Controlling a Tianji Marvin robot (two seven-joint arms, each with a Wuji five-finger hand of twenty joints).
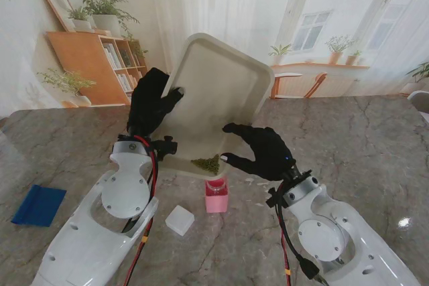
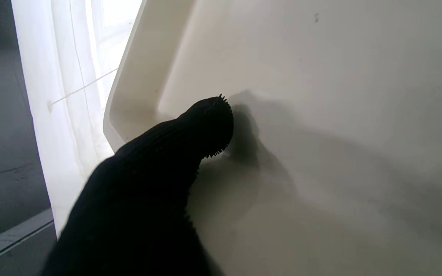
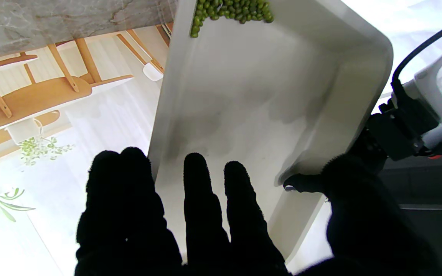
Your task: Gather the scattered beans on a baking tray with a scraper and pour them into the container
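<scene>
A small white cube-shaped block (image 1: 179, 220) was seen lying on the grey marble table (image 1: 362, 145) nearest the stand, just inward of the left forearm, with a flat blue scraper (image 1: 38, 205) lying well out to the left of that arm. A small pink square container (image 1: 216, 196) stood upright on the table between the two wrists, nearer than both hands.

Directly over it, the large cream rectangular baking tray (image 1: 214, 92) was held steeply tilted, its lowest corner hanging just over the container's mouth. A heap of small green beans (image 1: 206, 163) was gathered in that lowest corner, just inward of the right hand's fingertips; in the right wrist view the beans (image 3: 231, 10) were seen piled against the tray's rim (image 3: 169, 96).

The black-gloved right hand (image 1: 263, 152) rested against the tray's lower right edge, fingers (image 3: 202, 191) laid along its inner face and the thumb (image 3: 301, 183) pressed at the side wall. The black-gloved left hand (image 1: 151, 104) was closed on the tray's left rim, its thumb (image 2: 205, 126) pressed against the inner surface (image 2: 340, 115). Farther off, the raised end of the tray stood against the window.
</scene>
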